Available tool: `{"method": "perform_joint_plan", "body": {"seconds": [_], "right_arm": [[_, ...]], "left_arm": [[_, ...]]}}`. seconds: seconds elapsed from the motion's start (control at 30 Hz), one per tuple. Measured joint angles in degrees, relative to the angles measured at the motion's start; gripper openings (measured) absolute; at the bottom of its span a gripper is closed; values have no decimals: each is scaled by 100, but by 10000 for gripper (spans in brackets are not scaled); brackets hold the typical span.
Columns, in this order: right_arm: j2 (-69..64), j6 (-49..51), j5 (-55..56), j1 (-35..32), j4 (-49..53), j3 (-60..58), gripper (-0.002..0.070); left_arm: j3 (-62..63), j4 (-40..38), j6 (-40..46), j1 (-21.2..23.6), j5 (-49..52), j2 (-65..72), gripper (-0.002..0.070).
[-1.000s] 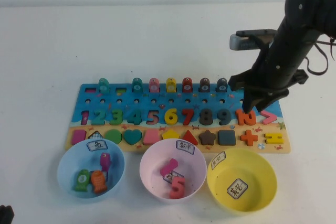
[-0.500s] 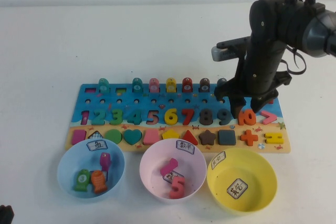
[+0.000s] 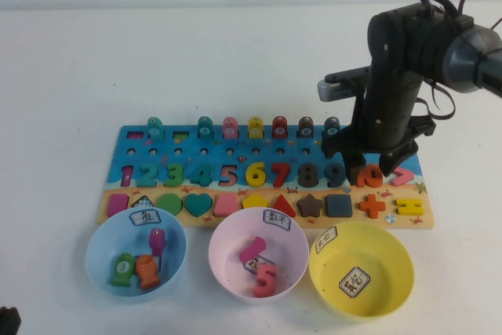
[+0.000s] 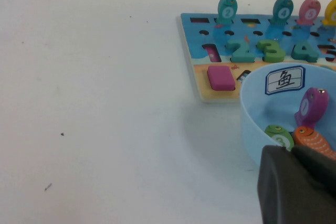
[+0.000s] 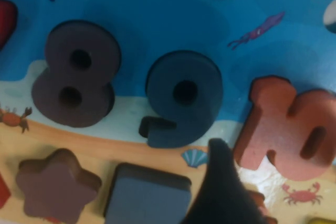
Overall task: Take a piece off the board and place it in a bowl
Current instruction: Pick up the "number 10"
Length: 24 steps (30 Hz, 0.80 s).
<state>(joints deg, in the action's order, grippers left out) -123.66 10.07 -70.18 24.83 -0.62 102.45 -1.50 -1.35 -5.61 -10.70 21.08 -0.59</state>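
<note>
The orange "10" (image 3: pixel 370 176) lies near the right end of the number row on the blue board (image 3: pixel 137 151). My right gripper (image 3: pixel 367 164) is low over it, jaws open, one finger on each side. In the right wrist view one dark finger (image 5: pixel 223 187) stands just beside the "10" (image 5: pixel 289 129), next to the dark "9" (image 5: pixel 181 98); the other finger is out of frame. The pink bowl (image 3: pixel 223 260) sits in front of the board's middle and holds a salmon "5". My left gripper (image 4: pixel 294 153) is shut and empty beside the blue bowl (image 4: pixel 257 124).
The light blue bowl (image 3: pixel 102 260), holding fish pieces, is at the front left. The yellow bowl (image 3: pixel 388 268) is at the front right, just below my right gripper. Fish pegs (image 3: pixel 255 126) stand along the board's far edge. An orange plus (image 3: pixel 372 205) lies in front of the "10".
My right arm has swung a little left and the gripper has turned and come down round the "10". The "10" has stayed on the board. The left arm has not moved.
</note>
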Motion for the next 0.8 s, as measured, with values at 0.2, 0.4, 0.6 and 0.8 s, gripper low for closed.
{"method": "perform_joint_plan", "body": {"seconds": [0.2,0.4,0.6,0.8], "right_arm": [[0,0,0,0,165,0,407],[0,36,10,0,205,0,407],[0,39,10,0,205,0,407],[-16,39,10,0,205,0,407]], "left_arm": [[0,0,0,0,0,0,-4],[0,0,0,0,0,0,-4],[0,0,0,0,0,0,-4],[0,0,0,0,0,0,-4]]}}
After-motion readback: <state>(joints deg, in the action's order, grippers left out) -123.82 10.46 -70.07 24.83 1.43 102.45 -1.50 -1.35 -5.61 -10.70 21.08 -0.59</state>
